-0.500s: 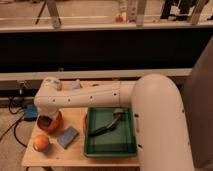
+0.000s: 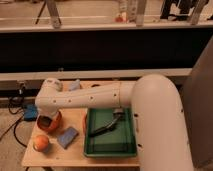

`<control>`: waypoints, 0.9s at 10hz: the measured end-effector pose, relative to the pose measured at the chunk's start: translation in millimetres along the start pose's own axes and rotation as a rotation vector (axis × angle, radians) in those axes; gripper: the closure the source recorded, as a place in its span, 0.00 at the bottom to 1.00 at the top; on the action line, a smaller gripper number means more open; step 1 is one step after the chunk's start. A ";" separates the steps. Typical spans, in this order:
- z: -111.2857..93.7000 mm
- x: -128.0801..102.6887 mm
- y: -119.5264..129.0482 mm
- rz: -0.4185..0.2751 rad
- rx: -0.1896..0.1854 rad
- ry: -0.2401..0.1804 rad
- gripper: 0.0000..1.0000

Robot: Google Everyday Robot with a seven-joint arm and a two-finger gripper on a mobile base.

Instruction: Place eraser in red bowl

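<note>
We take this for robot test area, lab kind. What shows it:
- small wooden table [image 2: 55,156] alone before long black barrier [image 2: 110,50]
- pale metal rails [image 2: 150,74] along barrier
- bare metal frame legs [image 2: 52,15] behind it
- cables [image 2: 14,131] loose on floor at left
- big white robot arm [image 2: 90,97] across table
- gripper [image 2: 46,121] at arm's end, low at red bowl [image 2: 58,123], left part of table

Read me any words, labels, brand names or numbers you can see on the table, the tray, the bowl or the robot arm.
No text can be read.
The white arm, green tray, red bowl and blue block show no lettering.
The tool hangs at the arm's end, down at the red bowl.
</note>
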 end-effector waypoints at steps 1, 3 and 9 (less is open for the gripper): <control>1.4 -0.4 0.5 0.000 0.004 -0.001 1.00; 3.7 0.5 2.0 0.001 0.010 -0.001 1.00; 6.0 1.1 0.9 -0.007 0.026 -0.005 0.88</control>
